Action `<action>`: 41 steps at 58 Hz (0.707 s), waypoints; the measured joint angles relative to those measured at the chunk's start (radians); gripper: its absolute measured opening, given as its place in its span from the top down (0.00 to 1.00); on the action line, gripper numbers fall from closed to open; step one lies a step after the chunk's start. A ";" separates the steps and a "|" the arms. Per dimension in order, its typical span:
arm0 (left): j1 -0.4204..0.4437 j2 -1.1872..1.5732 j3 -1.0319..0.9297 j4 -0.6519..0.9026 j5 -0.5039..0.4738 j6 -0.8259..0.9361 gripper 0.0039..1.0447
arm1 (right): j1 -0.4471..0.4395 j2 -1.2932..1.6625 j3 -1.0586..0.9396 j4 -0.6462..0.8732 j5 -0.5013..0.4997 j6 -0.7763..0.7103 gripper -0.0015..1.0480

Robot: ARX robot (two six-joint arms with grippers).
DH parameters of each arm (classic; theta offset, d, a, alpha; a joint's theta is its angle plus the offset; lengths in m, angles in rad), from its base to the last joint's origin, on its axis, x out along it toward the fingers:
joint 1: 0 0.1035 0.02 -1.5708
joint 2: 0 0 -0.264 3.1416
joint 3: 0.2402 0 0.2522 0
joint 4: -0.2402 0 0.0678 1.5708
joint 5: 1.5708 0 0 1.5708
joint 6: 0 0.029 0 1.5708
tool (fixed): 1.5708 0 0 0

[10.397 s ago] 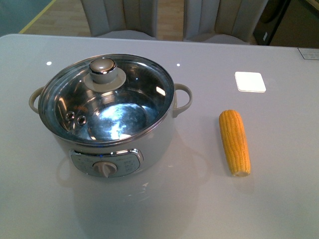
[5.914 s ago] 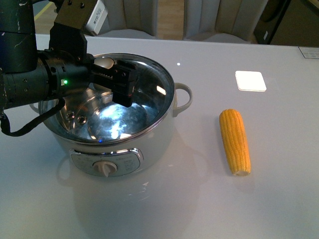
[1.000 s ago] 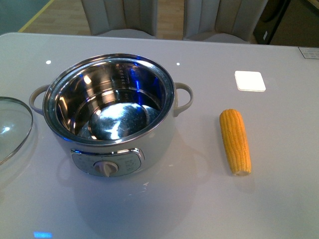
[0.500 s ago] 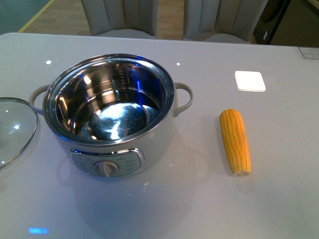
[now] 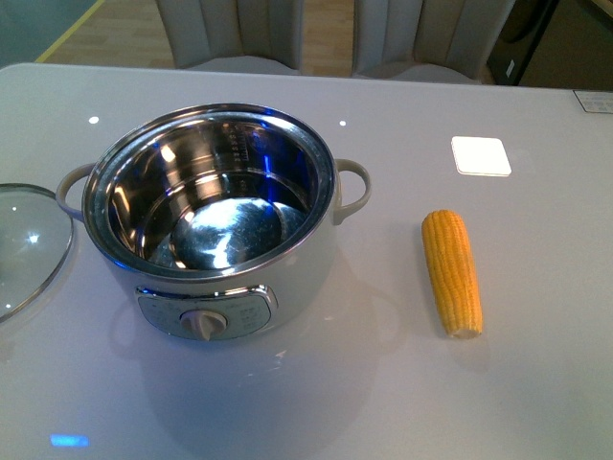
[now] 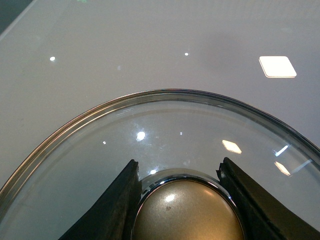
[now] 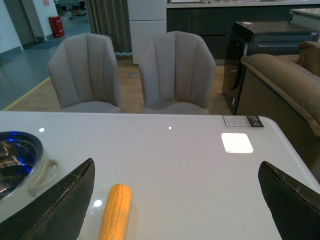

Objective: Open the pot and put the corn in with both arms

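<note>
Front view: the pot stands open on the tabletop, its steel bowl empty. The corn lies well to its right, flat on the tabletop. The lid shows only in part at the left edge, just beside the pot's left handle. Neither arm shows here.

Left wrist view: this view alone shows the left gripper, its jaws opening on either side of the lid's knob, with the glass spread out beneath.

Right wrist view: the right gripper has its jaws spread wide and holds nothing. It hangs above the tabletop, with the corn and the pot's rim and right handle in sight below. Two chairs stand beyond.

A second ago the lid sat in almost the same place. About ten seconds ago it covered the pot. Pot and corn have not moved.
</note>
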 joint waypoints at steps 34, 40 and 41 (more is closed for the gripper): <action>0.005 -0.085 -0.052 -0.004 0.006 -0.016 0.06 | 0.000 0.000 0.000 0.000 0.000 0.000 0.08; 0.007 -0.147 -0.085 -0.008 0.015 -0.016 0.06 | 0.000 0.000 0.000 0.000 0.000 0.000 0.08; 0.008 -0.163 -0.093 -0.010 0.017 -0.016 0.06 | 0.000 0.000 0.000 0.000 0.000 0.000 0.08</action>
